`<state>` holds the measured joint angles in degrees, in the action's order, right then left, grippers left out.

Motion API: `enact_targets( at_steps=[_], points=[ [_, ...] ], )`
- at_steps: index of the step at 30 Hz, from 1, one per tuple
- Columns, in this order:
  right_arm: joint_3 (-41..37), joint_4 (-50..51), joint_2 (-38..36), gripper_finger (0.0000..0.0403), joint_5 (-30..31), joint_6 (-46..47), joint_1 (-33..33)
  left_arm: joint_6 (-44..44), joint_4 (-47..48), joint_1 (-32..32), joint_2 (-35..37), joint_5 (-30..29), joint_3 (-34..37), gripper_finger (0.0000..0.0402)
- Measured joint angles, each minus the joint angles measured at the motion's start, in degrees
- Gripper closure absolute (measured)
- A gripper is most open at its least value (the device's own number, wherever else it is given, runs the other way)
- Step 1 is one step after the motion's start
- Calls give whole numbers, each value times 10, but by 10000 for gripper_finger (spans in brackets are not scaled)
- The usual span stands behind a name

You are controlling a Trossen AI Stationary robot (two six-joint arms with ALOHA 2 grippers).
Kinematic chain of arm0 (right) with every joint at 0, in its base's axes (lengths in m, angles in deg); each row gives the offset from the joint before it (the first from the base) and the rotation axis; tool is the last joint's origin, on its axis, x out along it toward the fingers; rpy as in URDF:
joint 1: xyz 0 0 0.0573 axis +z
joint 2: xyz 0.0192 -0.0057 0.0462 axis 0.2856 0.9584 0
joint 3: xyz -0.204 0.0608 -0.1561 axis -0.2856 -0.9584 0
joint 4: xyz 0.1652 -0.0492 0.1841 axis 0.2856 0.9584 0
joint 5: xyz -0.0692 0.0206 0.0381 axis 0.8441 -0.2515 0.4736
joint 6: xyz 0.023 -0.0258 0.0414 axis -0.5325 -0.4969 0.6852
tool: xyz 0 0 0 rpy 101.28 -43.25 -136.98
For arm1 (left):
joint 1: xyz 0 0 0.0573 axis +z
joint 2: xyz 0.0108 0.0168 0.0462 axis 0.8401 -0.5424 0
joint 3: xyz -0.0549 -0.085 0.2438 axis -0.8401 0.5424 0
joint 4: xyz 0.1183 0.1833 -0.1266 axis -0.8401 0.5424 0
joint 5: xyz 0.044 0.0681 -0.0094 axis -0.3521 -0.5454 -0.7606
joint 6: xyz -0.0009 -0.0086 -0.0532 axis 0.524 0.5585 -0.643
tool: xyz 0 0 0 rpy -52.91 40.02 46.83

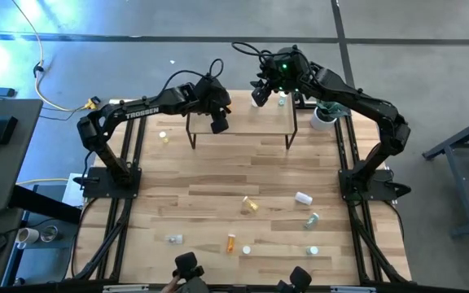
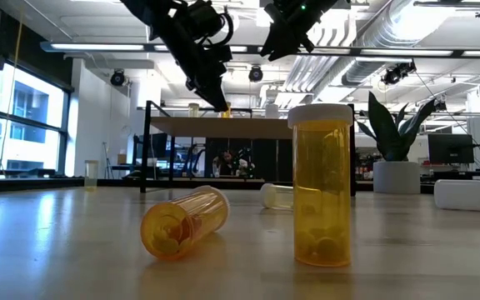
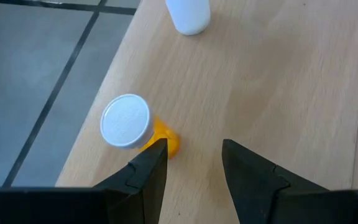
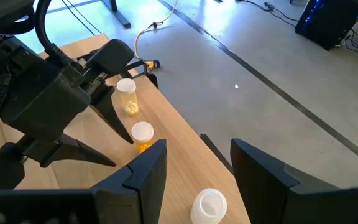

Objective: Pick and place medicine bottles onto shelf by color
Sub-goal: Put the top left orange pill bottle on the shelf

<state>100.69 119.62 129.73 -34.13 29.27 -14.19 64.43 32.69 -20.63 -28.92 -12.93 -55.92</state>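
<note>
The light-wood shelf (image 1: 247, 122) stands at the table's far middle. On its top stand an orange bottle with a white cap (image 3: 129, 124), a white bottle (image 3: 188, 15) and a yellow bottle (image 4: 127, 96) with a white cap. My left gripper (image 3: 194, 155) is open above the shelf's left part (image 1: 220, 124), and the orange bottle stands just outside one finger. My right gripper (image 4: 197, 165) is open and empty above the shelf's far edge (image 1: 259, 96), with the white bottle (image 4: 209, 205) just below it. My left gripper comes down at the shelf top from above. One finger (image 3: 151, 165) stands right beside the orange bottle's lower body (image 3: 166, 140). Whether it touches the bottle I cannot tell. The bottle stands upright on the shelf, outside the gap between the fingers.
Several bottles are spread over the near half of the table: an orange one lying (image 1: 251, 205), a white one (image 1: 303, 198), a greenish one (image 1: 312, 220), another orange one (image 1: 231, 242) and a yellow one (image 1: 163, 137) left of the shelf. A white pot (image 1: 322, 118) stands right of the shelf.
</note>
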Motion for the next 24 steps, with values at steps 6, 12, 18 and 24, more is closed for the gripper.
enact_targets(
  at_steps=[6,12,18,24],
  points=[
    [0,0,0,233,0,0,0,0,-6,3,0,-1,0,257],
    [0,0,0,233,0,0,0,0,-9,6,-5,-2,0,257],
    [0,0,0,233,0,0,0,0,-8,6,-8,-1,0,257],
    [0,0,0,233,0,0,0,0,-12,6,-13,-1,0,257]
  ],
)
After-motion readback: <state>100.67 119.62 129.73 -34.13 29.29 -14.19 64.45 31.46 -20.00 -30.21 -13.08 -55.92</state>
